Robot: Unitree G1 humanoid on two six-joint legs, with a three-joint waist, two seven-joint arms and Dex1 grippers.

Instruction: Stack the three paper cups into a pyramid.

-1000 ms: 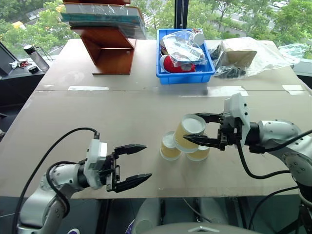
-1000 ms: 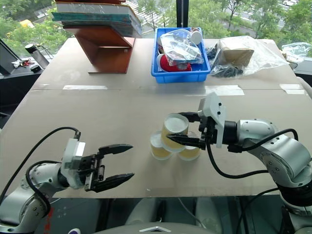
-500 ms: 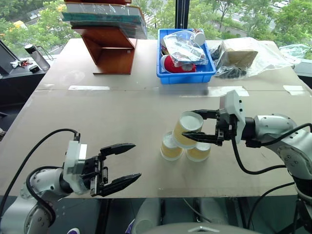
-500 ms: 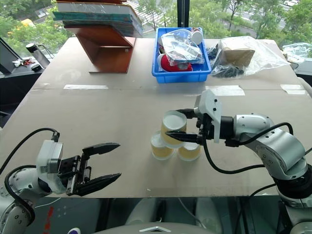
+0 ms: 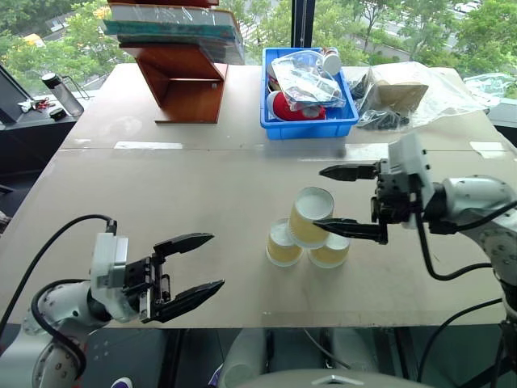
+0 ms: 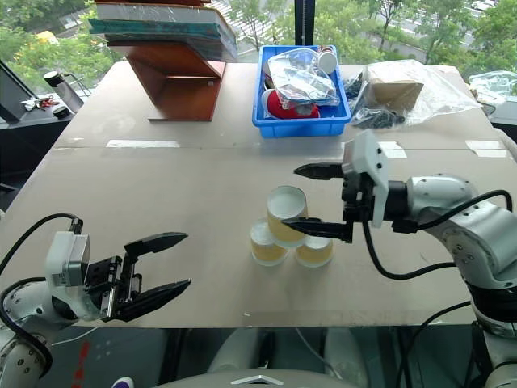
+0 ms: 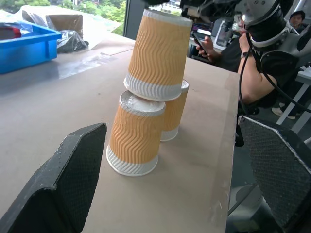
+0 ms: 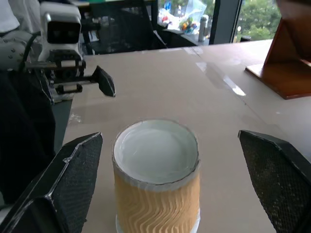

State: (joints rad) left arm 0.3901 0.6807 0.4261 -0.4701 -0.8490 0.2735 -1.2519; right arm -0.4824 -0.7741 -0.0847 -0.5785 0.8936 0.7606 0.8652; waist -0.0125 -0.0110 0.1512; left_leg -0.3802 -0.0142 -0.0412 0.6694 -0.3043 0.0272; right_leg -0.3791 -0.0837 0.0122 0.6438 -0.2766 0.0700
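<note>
The left gripper hung wide open at the table's near edge, left of the cups. The pyramid looked built: two cups stood touching near the table's near edge, the third perched on both, slightly tilted. The right gripper spread wide around the top cup, apparently clear of it, pointing leftward.

Both arms low and forward, left end effector and right end effector wide apart-fingered.

one cup atop two cups, behind them a bin.
</note>
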